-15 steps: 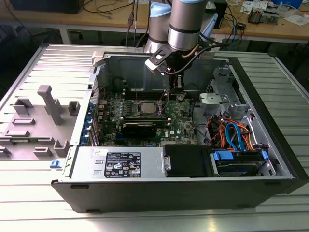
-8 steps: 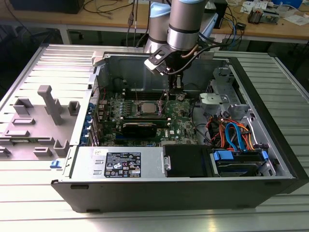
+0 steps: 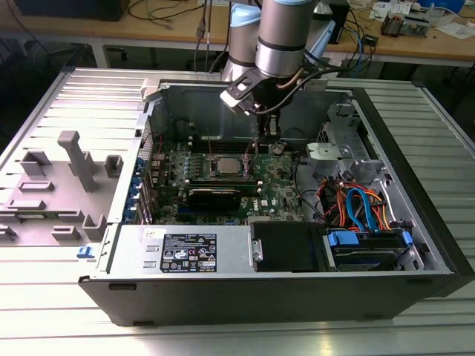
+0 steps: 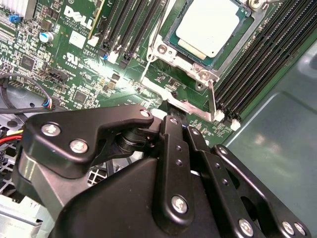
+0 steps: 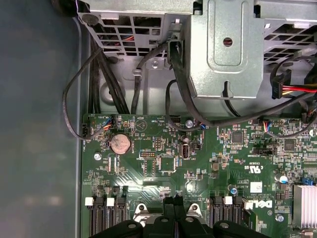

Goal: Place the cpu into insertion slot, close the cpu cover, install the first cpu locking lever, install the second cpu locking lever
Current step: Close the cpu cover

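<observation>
Black gripper (image 4: 173, 121), fingers (image 5: 169, 214) clenched together on nothing visible, hangs beside the raised silver cpu cover, seemingly to push it closed. Silver-topped square cpu (image 4: 210, 27) lies seated beside the silver windowed cpu cover (image 4: 181, 62), not yet closed to clamp it.

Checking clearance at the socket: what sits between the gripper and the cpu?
In the second wrist view, the silver edge of the cpu cover and a thin metal lever lie between the gripper and the cpu.
</observation>
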`<action>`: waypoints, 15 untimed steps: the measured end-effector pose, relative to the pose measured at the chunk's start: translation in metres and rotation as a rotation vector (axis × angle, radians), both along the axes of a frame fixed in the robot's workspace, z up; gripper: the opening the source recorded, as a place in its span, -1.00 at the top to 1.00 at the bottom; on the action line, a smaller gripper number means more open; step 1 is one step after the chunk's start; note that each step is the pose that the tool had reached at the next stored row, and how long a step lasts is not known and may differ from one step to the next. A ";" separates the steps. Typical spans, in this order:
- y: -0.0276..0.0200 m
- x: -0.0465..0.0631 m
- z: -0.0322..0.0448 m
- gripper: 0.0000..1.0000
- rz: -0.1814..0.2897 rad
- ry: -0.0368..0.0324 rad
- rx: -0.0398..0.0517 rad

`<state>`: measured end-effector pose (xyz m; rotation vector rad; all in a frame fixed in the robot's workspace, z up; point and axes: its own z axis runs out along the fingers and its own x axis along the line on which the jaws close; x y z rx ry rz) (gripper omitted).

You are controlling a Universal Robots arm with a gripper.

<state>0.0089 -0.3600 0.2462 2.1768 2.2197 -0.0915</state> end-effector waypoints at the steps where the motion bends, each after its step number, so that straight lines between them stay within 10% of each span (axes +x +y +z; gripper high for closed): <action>1: 0.0000 0.000 0.0000 0.79 0.000 0.0008 0.0000; 15: 0.0000 -0.007 0.0000 0.79 0.000 0.0193 0.0001</action>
